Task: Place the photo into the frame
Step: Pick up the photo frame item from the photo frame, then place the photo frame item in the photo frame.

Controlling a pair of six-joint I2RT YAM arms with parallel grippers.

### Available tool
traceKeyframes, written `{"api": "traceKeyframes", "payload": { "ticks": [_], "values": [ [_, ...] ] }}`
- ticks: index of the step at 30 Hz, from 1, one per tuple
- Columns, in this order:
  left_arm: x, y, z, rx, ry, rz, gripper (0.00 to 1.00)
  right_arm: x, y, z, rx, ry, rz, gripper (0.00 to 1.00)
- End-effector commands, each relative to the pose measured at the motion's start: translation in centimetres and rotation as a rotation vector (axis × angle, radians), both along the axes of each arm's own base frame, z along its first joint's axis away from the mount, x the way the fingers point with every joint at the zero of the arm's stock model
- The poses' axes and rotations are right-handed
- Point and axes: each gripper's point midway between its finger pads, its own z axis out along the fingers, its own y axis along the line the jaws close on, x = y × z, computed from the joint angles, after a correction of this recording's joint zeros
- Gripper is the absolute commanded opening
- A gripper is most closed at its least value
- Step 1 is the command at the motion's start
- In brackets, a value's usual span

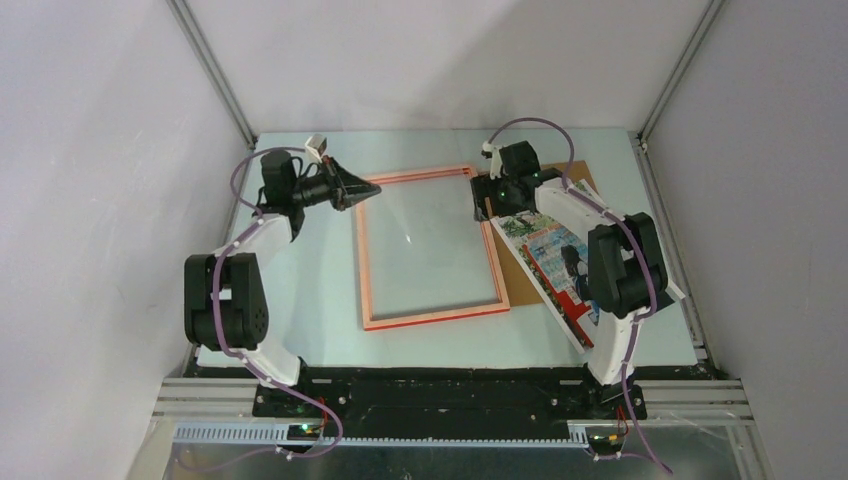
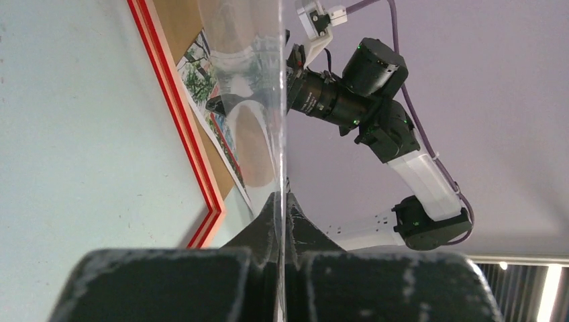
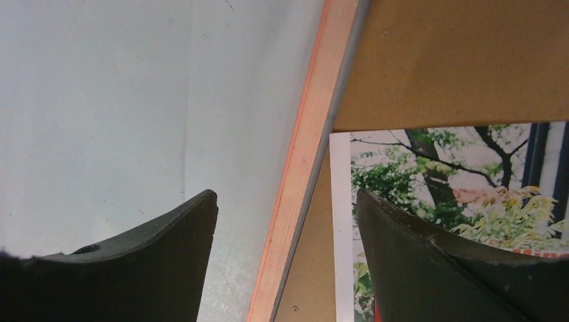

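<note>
The colourful rectangular paper photo (image 1: pixel 540 245) lies picture-up on the flat brown backing board (image 1: pixel 520 287), just right of the thin orange-red rectangular frame (image 1: pixel 430 318) on the pale table (image 1: pixel 300 290). It looks light, floppy and easily creased, so a free corner or edge seems the safest hold. The right gripper (image 3: pixel 287 198) gapes wide and empty astride the frame's rail. The left gripper (image 2: pixel 280 201) is pinched tight on a clear glossy pane (image 2: pixel 272 100). No writing is legible.

I see my pale blue-green tabletop (image 1: pixel 310 300) carrying a thin orange-pink rectangular frame (image 1: pixel 435 316), with a flat brown backing board (image 1: pixel 515 275) just beside it under a colourful paper photo (image 1: pixel 545 248).
</note>
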Motion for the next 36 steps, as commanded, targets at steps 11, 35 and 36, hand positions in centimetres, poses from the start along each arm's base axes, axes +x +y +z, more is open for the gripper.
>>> {"api": "traceKeyframes", "payload": {
  "ticks": [11, 35, 36],
  "values": [
    [-0.4, -1.7, -2.5, 0.03, -0.031, 0.007, 0.0, 1.1, -1.1, 3.0, 0.122, -0.053, -0.054, 0.77],
    [-0.9, -3.2, -6.3, 0.025, -0.016, -0.033, 0.0, 2.0, -3.6, 3.1, 0.148, -0.057, -0.101, 0.81],
    [-1.0, -3.3, -6.4, 0.025, -0.015, -0.038, 0.0, 2.0, -3.7, 3.1, 0.149, -0.057, -0.103, 0.81]
  ]
}}
